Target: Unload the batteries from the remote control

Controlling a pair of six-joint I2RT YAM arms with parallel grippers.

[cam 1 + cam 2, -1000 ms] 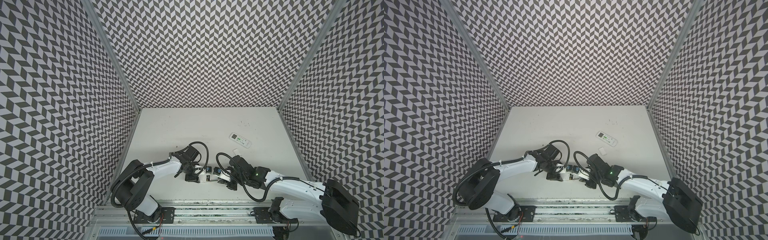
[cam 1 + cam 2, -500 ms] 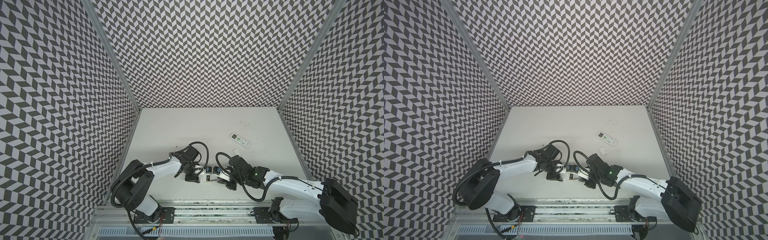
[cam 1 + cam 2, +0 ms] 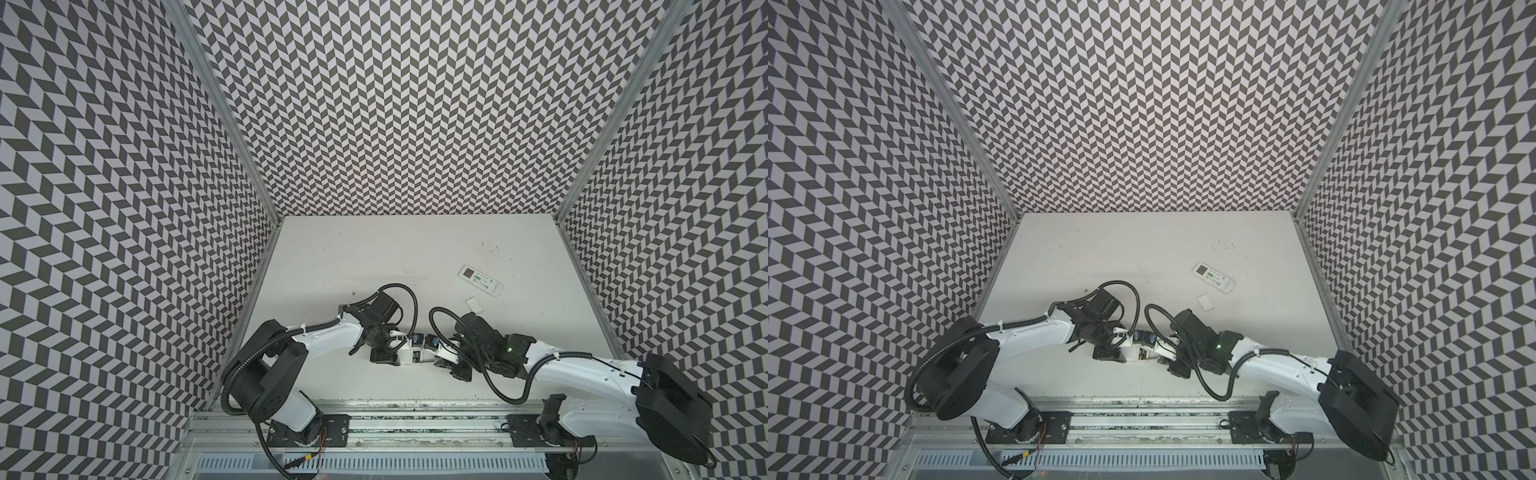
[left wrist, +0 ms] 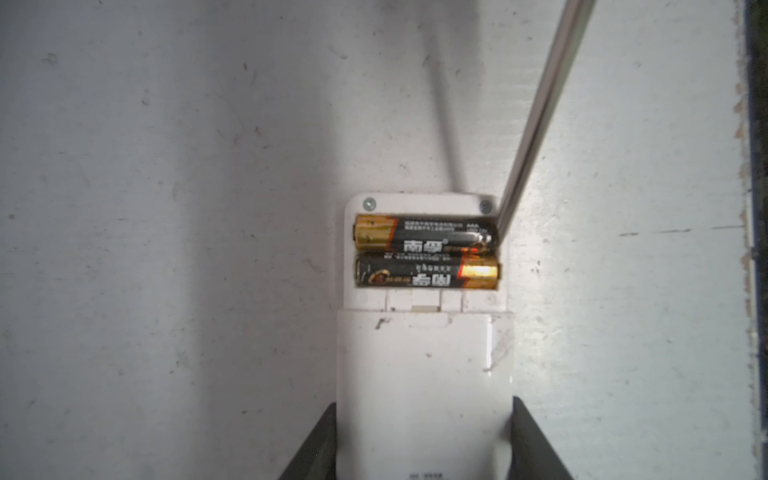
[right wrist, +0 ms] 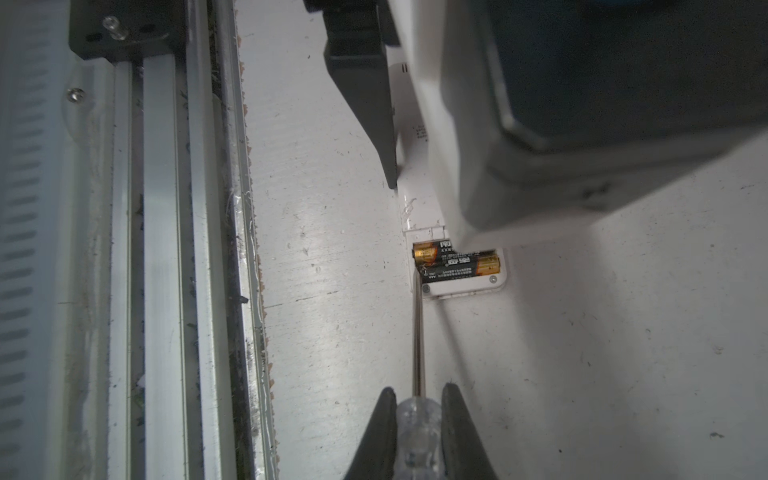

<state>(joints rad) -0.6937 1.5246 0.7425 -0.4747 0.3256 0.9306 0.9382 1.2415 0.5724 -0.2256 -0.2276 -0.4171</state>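
My left end effector (image 4: pixel 424 403) was clamped across the plain body of the white rounded-rectangle remote control (image 4: pixel 424 357). The remote lay back-up on the pale grey bench (image 3: pixel 374 257) near its front edge, with the battery bay uncovered. My right end effector (image 5: pixel 419 392) was clenched on the clear plastic handle of the long steel-shafted screwdriver (image 5: pixel 418 332). The two slim black batteries with gold ends (image 4: pixel 428 272) lay side by side in the bay, gold ends opposed, both apparently seated. The blade's tip stood in the bay's corner, touching the black end of the cell nearer the remote's end edge. Whether it had got beneath that cell I could not tell. I judged the step in hand to be levering that cell out. Doing it well called for the tip low, under the cell's end rather than on top of it. Then a small tilt of the handle against the bay wall, with the left grip firm so the remote neither skidded nor rose. Too much force risked flinging the cell or slipping the blade off its rounded casing. The batteries lay just beyond my left fingertips along the remote, and at the far end of the shaft from my right end effector. A slimmer white many-buttoned remote (image 3: pixel 480 280) lay well apart, farther back.
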